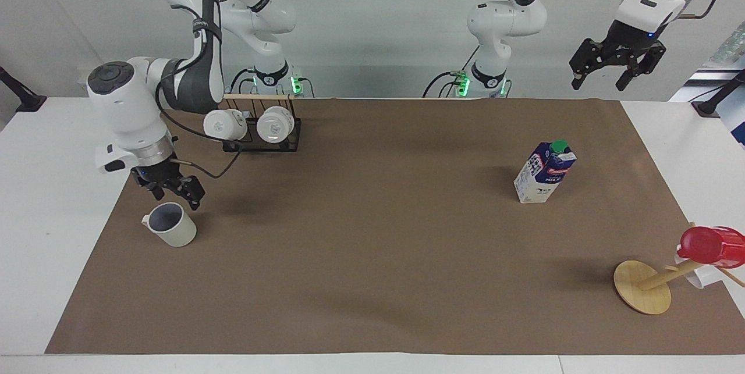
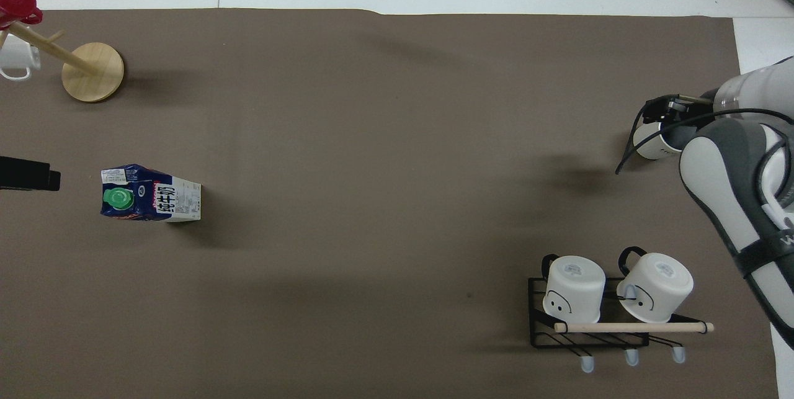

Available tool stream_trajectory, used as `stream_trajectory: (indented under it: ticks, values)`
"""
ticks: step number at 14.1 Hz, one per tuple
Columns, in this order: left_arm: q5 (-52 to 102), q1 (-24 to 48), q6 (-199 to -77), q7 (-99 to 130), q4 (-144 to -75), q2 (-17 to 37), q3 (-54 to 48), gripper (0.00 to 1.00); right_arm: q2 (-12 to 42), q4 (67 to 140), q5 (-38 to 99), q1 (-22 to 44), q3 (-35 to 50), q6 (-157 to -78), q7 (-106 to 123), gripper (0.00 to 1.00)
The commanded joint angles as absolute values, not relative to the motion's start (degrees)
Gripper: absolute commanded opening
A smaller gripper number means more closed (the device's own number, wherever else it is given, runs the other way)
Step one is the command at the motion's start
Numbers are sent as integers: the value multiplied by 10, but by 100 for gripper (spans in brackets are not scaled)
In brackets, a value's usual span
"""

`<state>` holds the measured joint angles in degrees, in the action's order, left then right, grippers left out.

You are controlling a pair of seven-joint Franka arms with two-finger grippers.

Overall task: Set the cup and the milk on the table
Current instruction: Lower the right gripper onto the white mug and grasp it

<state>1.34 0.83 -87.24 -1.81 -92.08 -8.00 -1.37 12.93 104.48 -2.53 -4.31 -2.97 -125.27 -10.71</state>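
Two task items stand upright on the wide white table [image 1: 35, 199] with its brown paper sheet [image 1: 372, 257]. The cream-white mug with a grey-blue inside [image 1: 170, 224] sits on the sheet near the edge at the right arm's end, well apart from the tall dark-blue and white milk carton with a green cap [image 1: 545, 172], which stands toward the left arm's end.

Just above the mug's rim hangs the right gripper [image 1: 169, 187], not touching it in the facing view; its fingers stand wide open. Its arm hides much of the mug in the overhead view [image 2: 651, 143].

High over the robots' edge at the left arm's corner, the left gripper [image 1: 617, 66] waits with fingers spread wide, holding nothing.

Near the robots' edge, a black wire rack [image 1: 262, 141] holds two white mugs.
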Motion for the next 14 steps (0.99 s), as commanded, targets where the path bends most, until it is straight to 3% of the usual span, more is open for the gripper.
stream_trajectory:
  ticks: [1,10,12,14]
  values:
    - [16,8,-861,-14,-913,-81,-13,100,127,1068,-17,-51,-32,-1288,-64,100]
    - [16,8,-861,-14,-913,-81,-13,100,185,1067,-17,-54,-32,-1331,-24,98]
    - [16,8,-861,-14,-913,-81,-13,100,193,1066,-17,-54,-32,-1332,-12,73]
    - [16,8,-861,-14,-913,-81,-13,100,194,1063,-17,-54,-32,-1332,17,34]
